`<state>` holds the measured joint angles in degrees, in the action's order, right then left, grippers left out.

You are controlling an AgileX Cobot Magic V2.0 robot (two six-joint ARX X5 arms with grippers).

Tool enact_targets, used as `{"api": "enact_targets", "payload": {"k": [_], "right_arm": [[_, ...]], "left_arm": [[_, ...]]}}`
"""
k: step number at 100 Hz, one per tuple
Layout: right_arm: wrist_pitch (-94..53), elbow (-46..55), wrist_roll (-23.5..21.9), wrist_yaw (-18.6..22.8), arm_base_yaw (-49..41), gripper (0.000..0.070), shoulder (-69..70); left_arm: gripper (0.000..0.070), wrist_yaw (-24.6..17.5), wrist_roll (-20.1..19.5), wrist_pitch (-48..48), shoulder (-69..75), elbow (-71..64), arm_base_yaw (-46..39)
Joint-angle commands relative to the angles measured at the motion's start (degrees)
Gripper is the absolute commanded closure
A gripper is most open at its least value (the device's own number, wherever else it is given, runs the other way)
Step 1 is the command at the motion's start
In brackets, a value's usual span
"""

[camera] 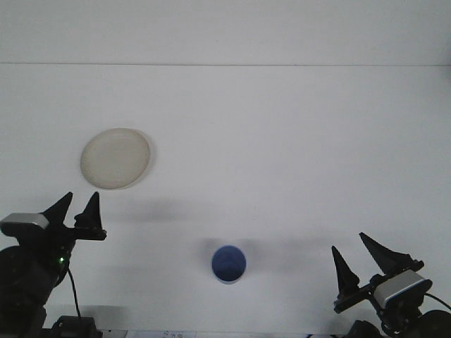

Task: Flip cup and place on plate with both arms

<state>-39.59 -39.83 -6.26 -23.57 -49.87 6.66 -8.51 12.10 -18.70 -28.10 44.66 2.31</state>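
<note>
My left gripper (75, 206) hangs spread and empty at the near left edge, just below the plate (115, 158). My right gripper (361, 255) sits parted and empty at the near right. Between them, near the front edge, the cup (229, 264) stands on the table (282, 141), apart from the plate.

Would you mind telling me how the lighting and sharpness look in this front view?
Front view: even, soft lighting with no glare on the white table; faint shadows lie behind the blue cup and beside the plate; the left gripper and right gripper show as dark silhouettes with little surface detail; the picture is slightly soft overall.
</note>
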Motion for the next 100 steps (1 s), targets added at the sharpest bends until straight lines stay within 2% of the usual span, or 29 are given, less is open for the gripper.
{"api": "enact_targets", "payload": {"k": [1, 14, 24, 34, 49, 64, 87, 100], "right_arm": [[0.6, -0.2, 0.3, 0.2, -0.5, 0.0256, -0.2], [0.6, -0.2, 0.3, 0.2, -0.5, 0.0256, -0.2], [0.6, -0.2, 0.3, 0.2, -0.5, 0.0256, -0.2], [0.6, -0.2, 0.3, 0.2, -0.5, 0.0256, -0.2], [0.5, -0.2, 0.3, 0.2, -0.5, 0.0256, -0.2], [0.2, -0.2, 0.2, 0.2, -0.5, 0.0256, -0.2], [-1.2, -0.2, 0.0, 0.2, -0.5, 0.0256, -0.2], [-1.6, -0.2, -0.4, 0.2, -0.5, 0.0256, -0.2]], "left_arm": [[0.0156, -5.7, -1.2, -1.6, -4.1, 3.5, 0.3], [0.0156, -16.0, -2.2, -7.1, -12.3, 9.1, 3.1], [0.0156, -18.9, -2.4, -12.3, -18.8, 12.7, 8.3], [0.0156, -18.9, -3.3, -16.0, -24.7, 14.9, 15.5], [0.0156, -17.8, -3.7, -16.1, -32.5, 15.8, 26.0], [0.0155, -12.6, -3.8, -15.6, -40.3, 16.6, 35.4], [0.0154, -10.1, -3.9, -15.5, -49.1, 19.5, 42.4], [0.0155, -5.8, -4.3, -15.6, -52.5, 20.5, 44.7]]}}
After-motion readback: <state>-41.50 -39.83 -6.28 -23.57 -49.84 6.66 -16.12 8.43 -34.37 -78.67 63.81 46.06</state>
